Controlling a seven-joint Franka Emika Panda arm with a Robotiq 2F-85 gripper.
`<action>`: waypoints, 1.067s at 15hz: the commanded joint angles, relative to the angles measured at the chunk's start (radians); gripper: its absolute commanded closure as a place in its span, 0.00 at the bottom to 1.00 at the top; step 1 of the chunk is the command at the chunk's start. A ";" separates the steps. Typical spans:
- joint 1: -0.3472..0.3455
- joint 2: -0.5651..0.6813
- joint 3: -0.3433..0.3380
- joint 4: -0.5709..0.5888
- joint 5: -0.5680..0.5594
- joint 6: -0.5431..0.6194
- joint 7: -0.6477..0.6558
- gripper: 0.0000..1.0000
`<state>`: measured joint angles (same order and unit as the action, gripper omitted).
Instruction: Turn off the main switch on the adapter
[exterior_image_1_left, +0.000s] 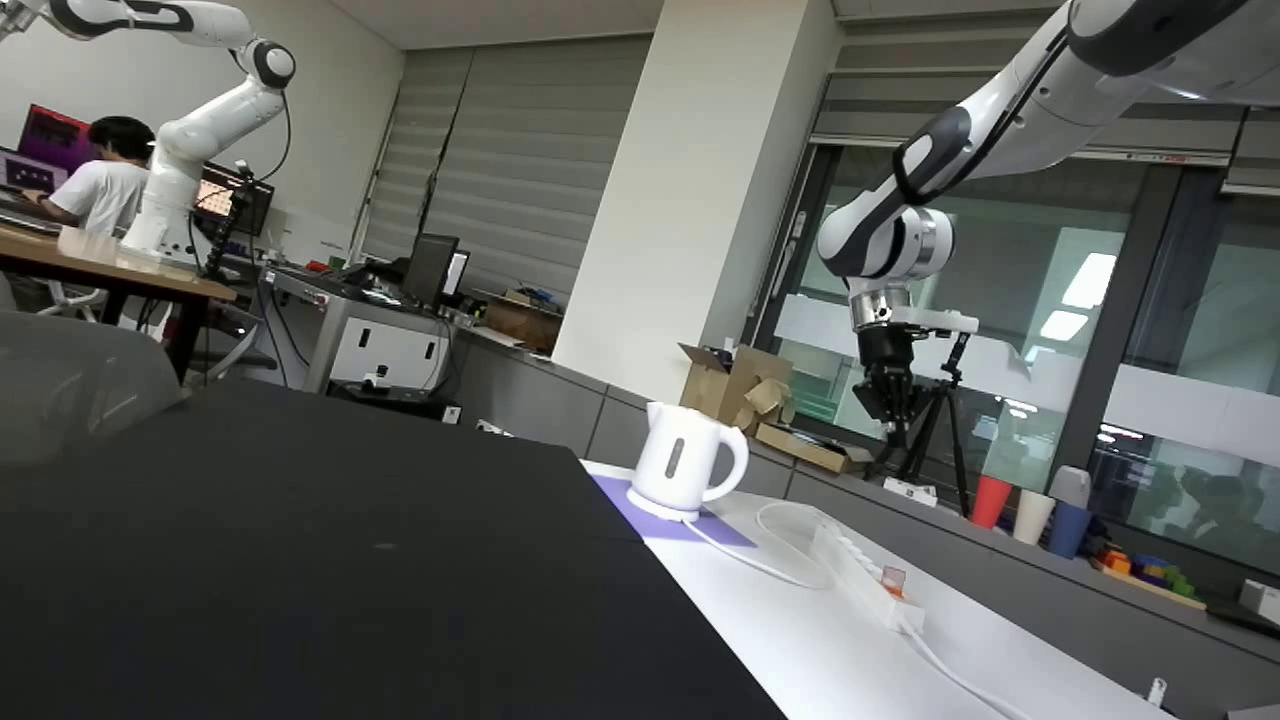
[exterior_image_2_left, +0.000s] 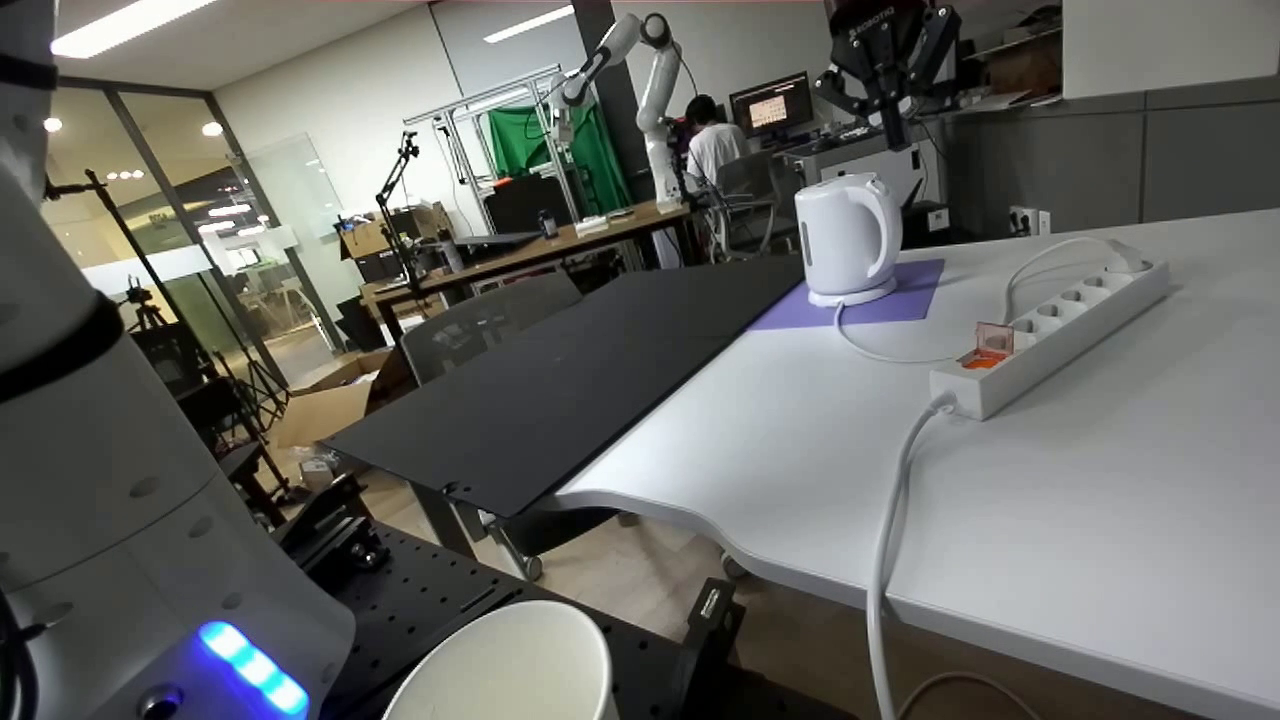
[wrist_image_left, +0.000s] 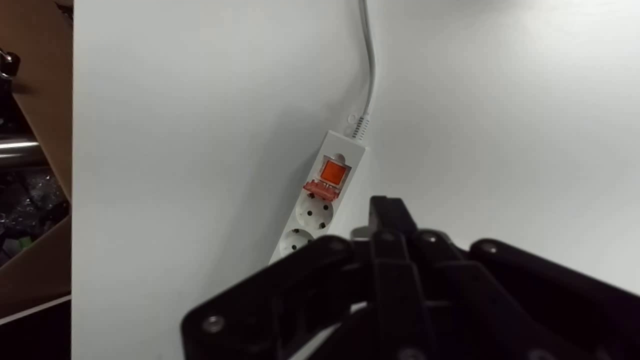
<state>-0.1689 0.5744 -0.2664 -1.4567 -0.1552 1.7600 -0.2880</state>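
The adapter is a long white power strip lying on the white table, in both exterior views (exterior_image_1_left: 850, 568) (exterior_image_2_left: 1070, 335) and in the wrist view (wrist_image_left: 314, 212). Its orange main switch (wrist_image_left: 333, 172) sits at the cord end and also shows in an exterior view (exterior_image_2_left: 982, 361). A clear reddish flip cover (wrist_image_left: 321, 190) (exterior_image_2_left: 995, 338) stands open beside the switch. My gripper (exterior_image_1_left: 895, 437) (exterior_image_2_left: 893, 135) is high above the table, pointing down. In the wrist view its fingertips (wrist_image_left: 387, 202) are together and empty, right of and below the switch. The gripper hides the strip's far end there.
A white kettle (exterior_image_1_left: 678, 455) (exterior_image_2_left: 848, 240) stands on a purple mat (exterior_image_1_left: 725, 530) (exterior_image_2_left: 920, 287); its cord runs to the adapter. The adapter's main cord (exterior_image_2_left: 895, 500) hangs over the edge of the white table (exterior_image_2_left: 1100, 480). A black board (exterior_image_2_left: 570, 370) adjoins the table.
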 joint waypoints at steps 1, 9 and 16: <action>-0.065 0.029 0.065 0.117 0.023 -0.022 0.022 0.68; -0.116 0.007 0.111 0.132 0.107 0.171 0.041 0.14; -0.113 0.012 0.104 0.137 0.107 0.165 0.065 0.00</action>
<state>-0.2784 0.5783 -0.1645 -1.3491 -0.0370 1.9539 -0.2653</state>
